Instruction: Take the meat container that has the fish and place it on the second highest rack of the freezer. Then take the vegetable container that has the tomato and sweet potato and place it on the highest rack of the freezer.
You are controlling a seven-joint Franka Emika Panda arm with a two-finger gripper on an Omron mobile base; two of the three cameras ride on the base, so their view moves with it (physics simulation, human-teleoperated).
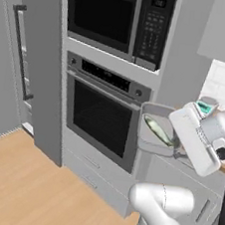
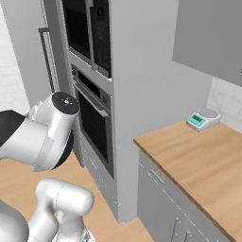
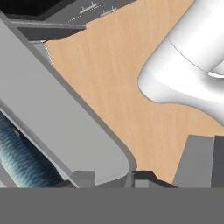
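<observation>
A tall grey cabinet column (image 1: 45,100) with flat matte panels dominates a simulated kitchen, housing a black glass-fronted microwave (image 1: 117,17) above a built-in wall oven (image 1: 104,116); the microwave's keypad and small display and the oven's control strip carry markings too small to read. To the left stands the freezer (image 1: 12,66), a smooth grey door with a long black bar handle (image 1: 22,52), seen here standing open. The floor (image 1: 20,182) is pale wood-grain plank, and the right base view shows a butcher-block countertop (image 2: 198,156) of similar tone over grey drawer fronts, with a small white-and-teal kitchen scale (image 2: 203,119) near the tiled wall. Held aloft in front of the oven, beside the counter's edge, is the meat container (image 1: 155,130), a shallow grey tray with rounded corners, roughly level; inside lies the fish (image 1: 157,129), slender, silvery-green and finely scaled. The gripper (image 3: 111,178) has its dark fingers nearly together, clamped on the tray's thin rim
</observation>
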